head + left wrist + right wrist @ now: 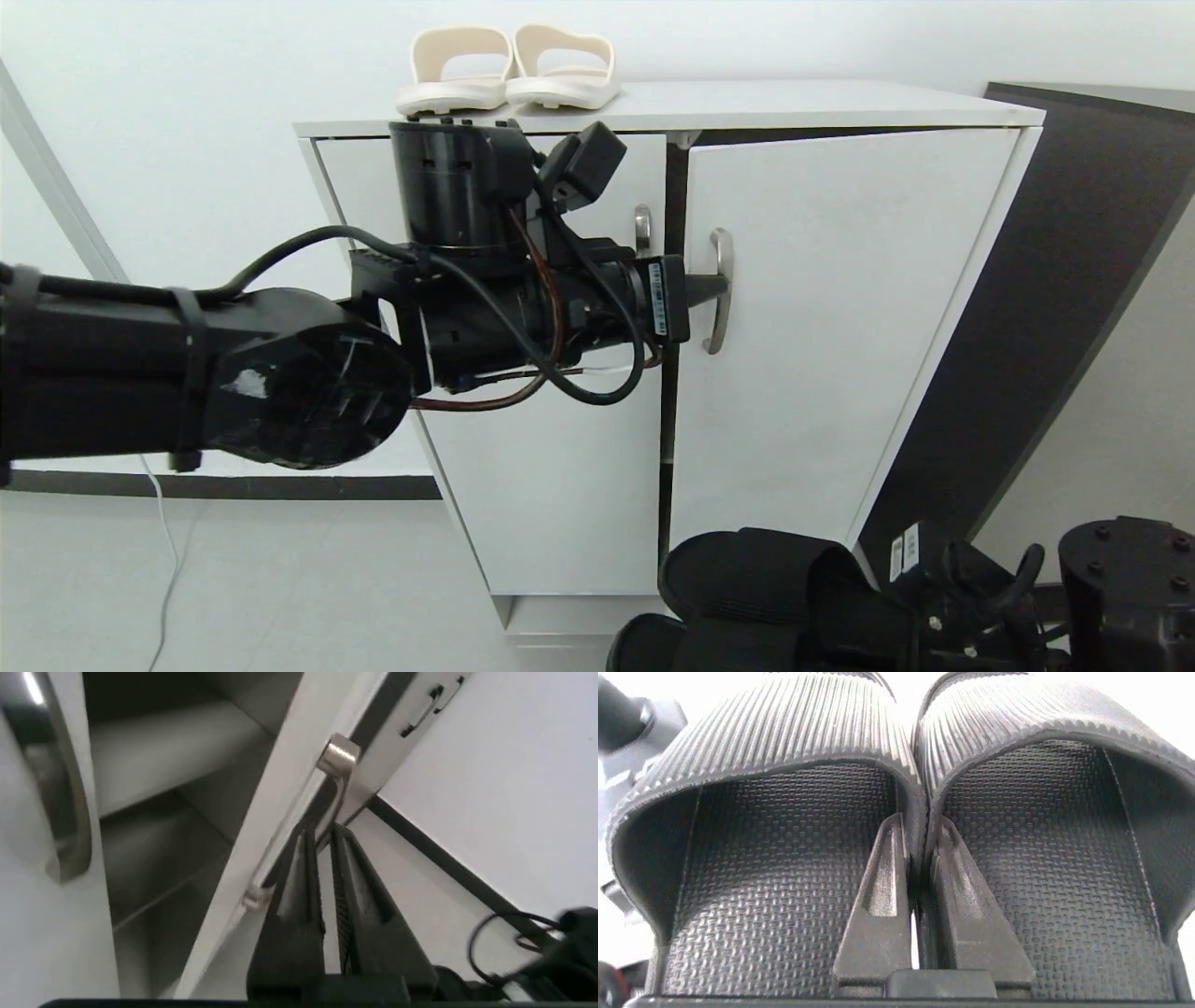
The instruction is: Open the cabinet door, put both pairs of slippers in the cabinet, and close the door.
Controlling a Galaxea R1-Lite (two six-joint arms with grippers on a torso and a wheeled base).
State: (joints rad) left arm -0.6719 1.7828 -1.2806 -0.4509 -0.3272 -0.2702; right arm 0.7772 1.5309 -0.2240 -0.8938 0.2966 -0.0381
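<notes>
**A:** Nearest first: what is the right pincer doing?

**B:** The right pincer sits low and close in. It is narrow and nips the two inner strap walls of the black slippers together. One slipper hangs on each side of it.

**A:** And the left one?

**B:** The left pincer is also narrow, closed on the handle of the right door. The handle's long axis stands upright, square across the pincer's reach, and the grip falls about midway along it.

**A:** So what does the coming move turn on?

**B:** I'd say the opening step is in hand. The door stands just ajar, with a dark gap beside the pincer and shelves showing past it. The hinges seem to lie on the door's far edge, away from the left arm. The pull would therefore have to come back toward the robot and swing outward. The left arm is the one on the door, and the black pair hangs below the handle, nearer the robot.

**A:** Farther off?

**B:** The left door is beside the pincer and looks shut. Well above the pincer, the cream slippers lie side by side on top of the cabinet, near its front edge. Beyond are a white wall, a pale floor with a thin cable, and a dark panel past the cabinet.
</notes>
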